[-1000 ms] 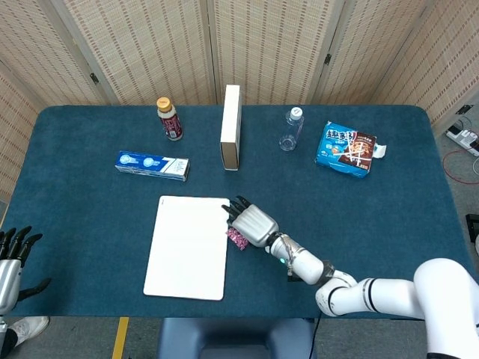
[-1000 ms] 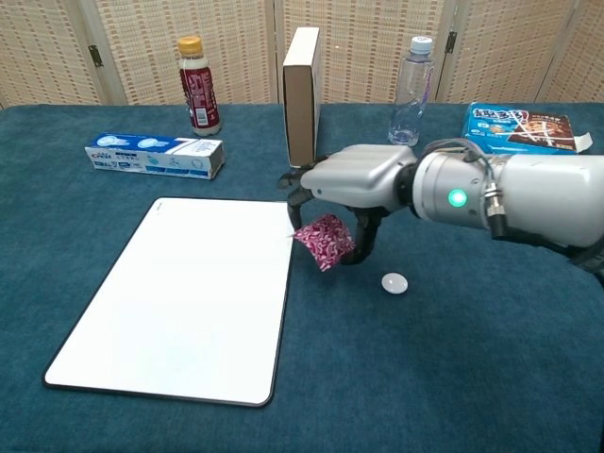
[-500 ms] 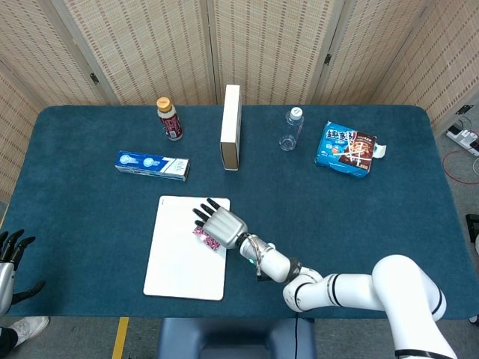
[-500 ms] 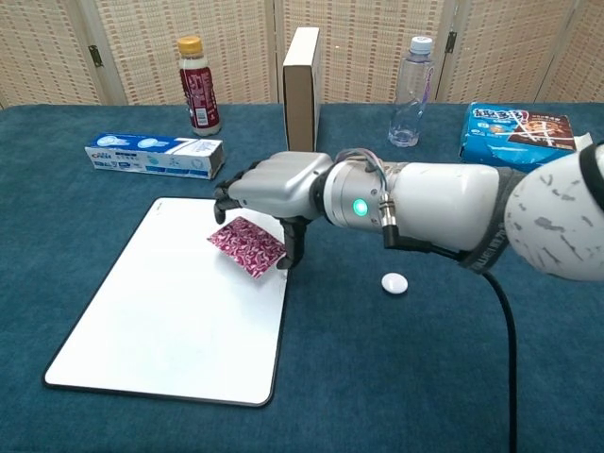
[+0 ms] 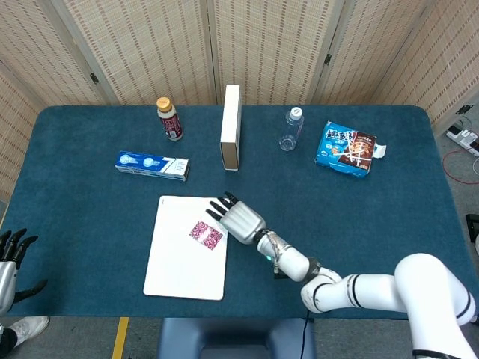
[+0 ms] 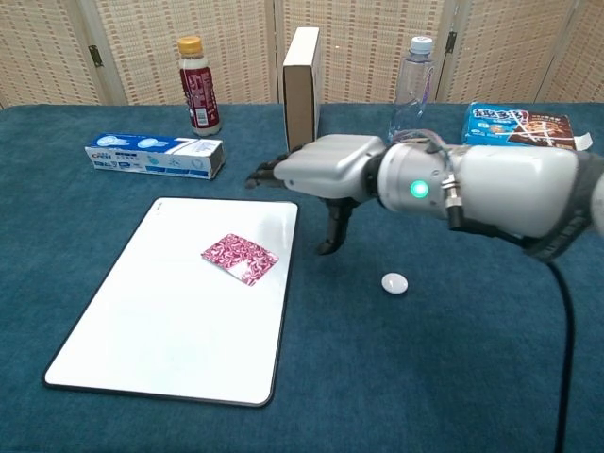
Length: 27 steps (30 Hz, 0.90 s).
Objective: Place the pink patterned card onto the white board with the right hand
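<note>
Fingers [image 6: 269, 176] of the right hand [image 6: 321, 170] are spread and hold nothing, hovering above the right edge of the white board [image 6: 142, 321]. Just to their left, clear of them, the pink patterned card [image 6: 240, 259] lies flat on the board's upper right part, one corner pointing toward the hand. The card looks placed; I judge only a retreat rightward remains. The left hand [image 5: 11, 258] hangs far off at the table's left edge, fingers apart.
</note>
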Tool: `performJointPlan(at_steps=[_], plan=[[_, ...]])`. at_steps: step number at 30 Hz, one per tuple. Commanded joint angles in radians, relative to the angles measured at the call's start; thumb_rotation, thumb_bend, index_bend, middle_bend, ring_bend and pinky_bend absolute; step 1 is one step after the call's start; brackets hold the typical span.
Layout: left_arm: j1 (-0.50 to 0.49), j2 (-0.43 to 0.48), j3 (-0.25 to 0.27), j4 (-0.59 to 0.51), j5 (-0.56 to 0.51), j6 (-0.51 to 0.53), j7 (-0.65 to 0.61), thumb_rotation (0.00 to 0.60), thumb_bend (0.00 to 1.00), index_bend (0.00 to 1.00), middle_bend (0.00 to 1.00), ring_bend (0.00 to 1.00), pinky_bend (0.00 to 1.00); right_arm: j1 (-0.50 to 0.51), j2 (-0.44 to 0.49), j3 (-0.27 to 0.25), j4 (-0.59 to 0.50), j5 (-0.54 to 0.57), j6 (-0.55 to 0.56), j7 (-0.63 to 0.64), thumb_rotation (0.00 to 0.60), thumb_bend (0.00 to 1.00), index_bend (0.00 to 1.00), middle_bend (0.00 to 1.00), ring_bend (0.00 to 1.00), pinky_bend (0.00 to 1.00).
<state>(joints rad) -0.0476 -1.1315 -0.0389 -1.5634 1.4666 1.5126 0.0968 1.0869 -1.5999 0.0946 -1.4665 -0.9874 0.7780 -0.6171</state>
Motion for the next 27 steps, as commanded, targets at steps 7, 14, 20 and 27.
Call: performJointPlan(at_steps=[7, 14, 20, 27], plan=[[-0.016, -0.008, -0.002, -0.009, 0.019, -0.009, 0.012, 0.600, 0.18, 0.21, 0.12, 0.07, 0.00, -0.163, 0.175, -0.122, -0.126, -0.162, 0.119, 0.114, 0.600, 0.27, 0.24, 0.10, 0.00, 0.00], [-0.020, -0.008, -0.001, -0.024, 0.024, -0.009, 0.025, 0.600, 0.18, 0.21, 0.12, 0.07, 0.00, -0.215, 0.178, -0.167, -0.114, -0.241, 0.121, 0.162, 0.600, 0.27, 0.25, 0.10, 0.00, 0.00], [-0.016, -0.003, 0.000, -0.029, 0.021, -0.006, 0.028, 0.600, 0.18, 0.21, 0.12, 0.07, 0.00, -0.234, 0.144, -0.169, -0.071, -0.283, 0.107, 0.194, 0.600, 0.27, 0.29, 0.12, 0.00, 0.00], [-0.010, 0.000, 0.002, -0.028, 0.019, 0.000, 0.026, 0.600, 0.18, 0.21, 0.12, 0.07, 0.00, -0.243, 0.113, -0.156, -0.028, -0.302, 0.082, 0.211, 0.600, 0.27, 0.32, 0.13, 0.00, 0.00]])
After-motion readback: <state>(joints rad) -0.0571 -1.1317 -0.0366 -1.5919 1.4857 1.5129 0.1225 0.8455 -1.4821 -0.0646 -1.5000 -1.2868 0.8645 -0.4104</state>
